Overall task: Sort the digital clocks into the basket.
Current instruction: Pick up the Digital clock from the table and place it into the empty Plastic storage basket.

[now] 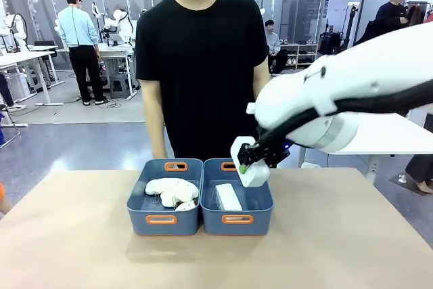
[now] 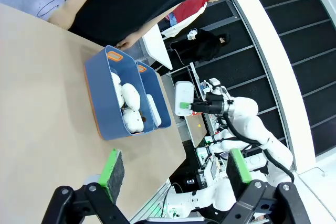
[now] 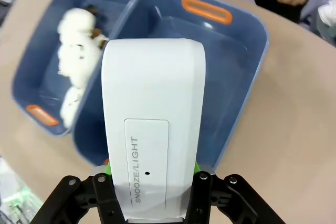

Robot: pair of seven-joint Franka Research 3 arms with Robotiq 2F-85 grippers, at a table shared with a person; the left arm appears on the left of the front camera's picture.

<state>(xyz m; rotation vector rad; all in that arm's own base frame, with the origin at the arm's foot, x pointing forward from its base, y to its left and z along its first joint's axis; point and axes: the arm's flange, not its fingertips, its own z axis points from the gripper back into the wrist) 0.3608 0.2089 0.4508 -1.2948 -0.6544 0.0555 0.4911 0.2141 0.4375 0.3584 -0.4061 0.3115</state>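
My right gripper [image 1: 245,165] is shut on a white digital clock [image 1: 249,162] and holds it in the air just above the right-hand blue basket [image 1: 258,221]. A second white clock [image 1: 228,196] lies flat inside that basket. In the right wrist view the held clock [image 3: 152,124] rises between my fingers, its "SNOOZE/LIGHT" bar facing the camera, with the basket [image 3: 247,61] below it. My left gripper [image 2: 174,167] hangs open and empty over the table, well away from the bins. From there the held clock [image 2: 184,98] shows beyond the basket [image 2: 163,114].
An identical blue bin [image 1: 139,218] stands touching the basket's left side and holds fluffy white plush toys [image 1: 172,193]. A person in a black shirt [image 1: 203,65] stands at the far edge, right behind both bins. Bare tabletop [image 1: 81,248] stretches left, right and in front.
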